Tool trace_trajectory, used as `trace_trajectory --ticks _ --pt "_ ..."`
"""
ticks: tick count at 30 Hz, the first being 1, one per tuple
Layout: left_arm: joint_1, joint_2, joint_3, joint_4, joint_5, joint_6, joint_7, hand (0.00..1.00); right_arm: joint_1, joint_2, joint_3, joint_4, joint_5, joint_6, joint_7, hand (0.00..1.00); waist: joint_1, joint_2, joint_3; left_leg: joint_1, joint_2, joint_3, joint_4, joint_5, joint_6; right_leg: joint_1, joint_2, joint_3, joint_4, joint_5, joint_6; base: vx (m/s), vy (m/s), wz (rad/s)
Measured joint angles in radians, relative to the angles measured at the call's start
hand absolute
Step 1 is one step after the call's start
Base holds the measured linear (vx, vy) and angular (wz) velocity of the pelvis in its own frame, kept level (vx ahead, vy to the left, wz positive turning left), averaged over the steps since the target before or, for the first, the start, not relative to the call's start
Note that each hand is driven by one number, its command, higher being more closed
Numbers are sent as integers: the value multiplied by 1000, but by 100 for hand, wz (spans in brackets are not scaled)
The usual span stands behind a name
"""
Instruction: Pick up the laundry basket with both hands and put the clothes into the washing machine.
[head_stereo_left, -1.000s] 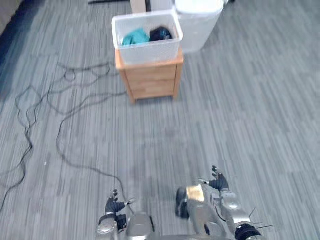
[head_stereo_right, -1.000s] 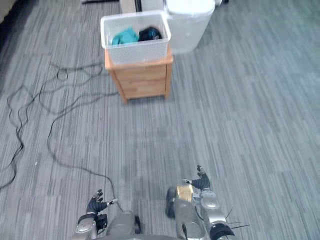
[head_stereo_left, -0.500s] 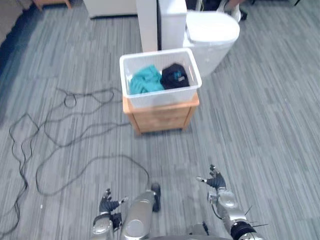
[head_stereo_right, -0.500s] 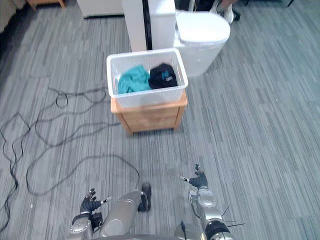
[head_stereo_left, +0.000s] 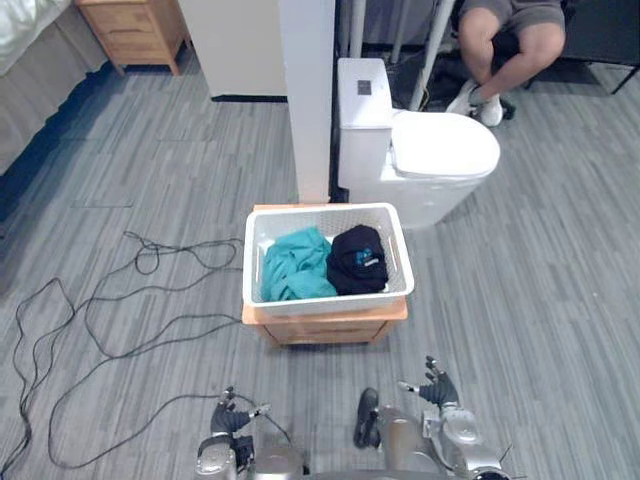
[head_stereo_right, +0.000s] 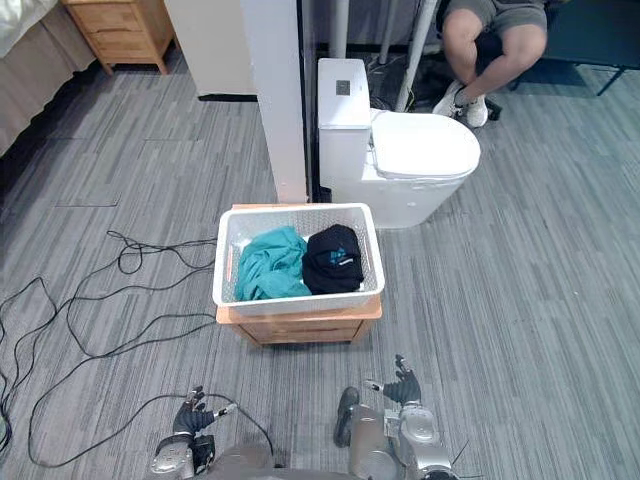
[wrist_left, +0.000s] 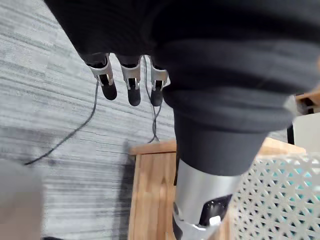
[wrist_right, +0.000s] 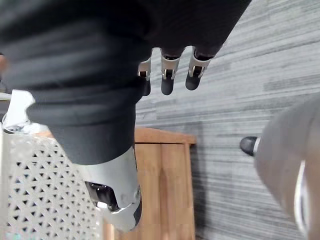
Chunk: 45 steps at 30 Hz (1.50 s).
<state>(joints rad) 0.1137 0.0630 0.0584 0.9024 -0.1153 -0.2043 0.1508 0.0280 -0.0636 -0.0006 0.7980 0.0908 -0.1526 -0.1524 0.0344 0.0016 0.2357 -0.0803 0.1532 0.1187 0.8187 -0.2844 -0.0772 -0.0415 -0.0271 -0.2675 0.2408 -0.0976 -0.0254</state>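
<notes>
Both hands wide open and empty, with the basket close ahead of them.

Compared with half a second ago the whole view has shifted, so the camera moved and the things did not. The white perforated plastic laundry basket (head_stereo_left: 330, 305) sits as before on the small light-wood counter (head_stereo_left: 325, 328), but it now appears nearer. It is in front of both hands and apart from them. In it lie a crumpled teal cloth (head_stereo_left: 295, 265) towards the left hand's side and a black garment (head_stereo_left: 358, 258) towards the right hand's side. The left hand (head_stereo_left: 232, 418) and the right hand (head_stereo_left: 437, 388) hang low, fingers spread and relaxed, holding nothing. I judge that the approach is almost finished; each hand must next reach one side wall of the basket.
</notes>
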Motion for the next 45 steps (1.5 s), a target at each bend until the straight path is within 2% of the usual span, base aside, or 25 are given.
trace_trajectory --ticks 2,4,5,8,10,14,21,25,28,31,33,37,39,41,45 --pt "-3 -3 -3 -5 0 -1 0 0 -3 -4 -28 2 7 -2 -3 0 8 0 -1 -24 7 -2 -131 -9 8 32 -4 26 -31 4 6 275 12 -40" --pt "-1 -1 -8 -6 -1 0 2 0 -3 -11 -44 13 13 -1 -14 0 8 10 -7 -30 3 -40 -360 14 -14 46 -9 40 -54 10 19 218 104 -38" --pt "3 -7 -12 -4 -1 1 2 0 -1 -33 -43 13 11 0 -22 0 4 37 -19 -31 10 -65 -510 149 -25 50 9 49 -66 4 51 162 120 -29" --pt "-4 14 -21 11 -11 2 2 0 28 -21 -57 28 -27 5 -29 0 4 0 -29 17 -39 -58 -581 161 -1 74 -39 61 -99 5 86 138 127 -1" --pt "-2 23 -19 10 -25 2 3 0 33 -22 -78 28 -47 5 -46 0 6 -10 -36 45 -69 -47 -640 185 14 74 -59 68 -109 6 98 109 106 2" --pt "27 52 -4 -49 -71 1 5 0 20 -29 -110 -10 -67 6 -65 0 3 -11 -38 81 -102 -32 -710 205 29 88 -80 80 -146 16 117 87 72 -6" --pt "65 66 71 -274 -148 -11 13 0 22 -47 -103 -222 -95 6 -66 0 4 -16 -58 129 -107 -6 -765 209 32 111 -77 103 -179 21 122 45 7 -10" --pt "50 66 63 -311 -158 -21 31 0 4 -58 -86 -230 -111 6 -67 0 1 -19 -72 144 -110 -3 -786 213 33 129 -75 106 -210 34 122 31 7 -5" --pt "7 67 28 -310 -157 -21 50 0 -39 -75 -19 -218 -112 9 -67 0 -2 -20 -73 148 -112 2 -811 229 37 127 -73 110 -227 51 118 -4 7 -3" --pt "-75 68 -36 -239 -151 -18 65 0 -150 -74 46 -141 -115 11 -67 0 1 -23 -69 143 -116 8 -847 257 43 111 -73 115 -247 75 115 -56 10 -7" --pt "-138 67 -60 -186 -148 -17 72 0 -231 -68 69 -100 -114 12 -70 0 7 -29 -40 133 -118 21 -850 266 46 89 -74 132 -242 83 115 -130 19 -16" --pt "-370 99 -67 -94 -148 -10 114 0 -507 -73 78 19 -102 14 -102 0 9 -47 108 -47 -112 20 -726 269 49 -86 -84 152 -129 87 115 -230 12 -3" --pt "-465 132 -66 -52 -149 -8 130 0 -626 -90 75 57 -96 22 -122 0 9 -46 173 -115 -105 24 -682 269 49 -154 -83 162 -92 95 111 -218 4 -7" --pt "-542 161 -66 -23 -148 -13 141 0 -742 -125 73 131 -79 30 -133 0 12 -44 190 -190 -100 25 -665 274 52 -231 -80 168 -74 107 111 -168 -8 -5" --pt "-656 168 -75 48 -148 -22 155 0 -855 -148 74 260 -68 47 -136 0 34 -28 200 -230 -96 34 -664 289 54 -282 -77 181 -61 116 107 -68 -7 -9"
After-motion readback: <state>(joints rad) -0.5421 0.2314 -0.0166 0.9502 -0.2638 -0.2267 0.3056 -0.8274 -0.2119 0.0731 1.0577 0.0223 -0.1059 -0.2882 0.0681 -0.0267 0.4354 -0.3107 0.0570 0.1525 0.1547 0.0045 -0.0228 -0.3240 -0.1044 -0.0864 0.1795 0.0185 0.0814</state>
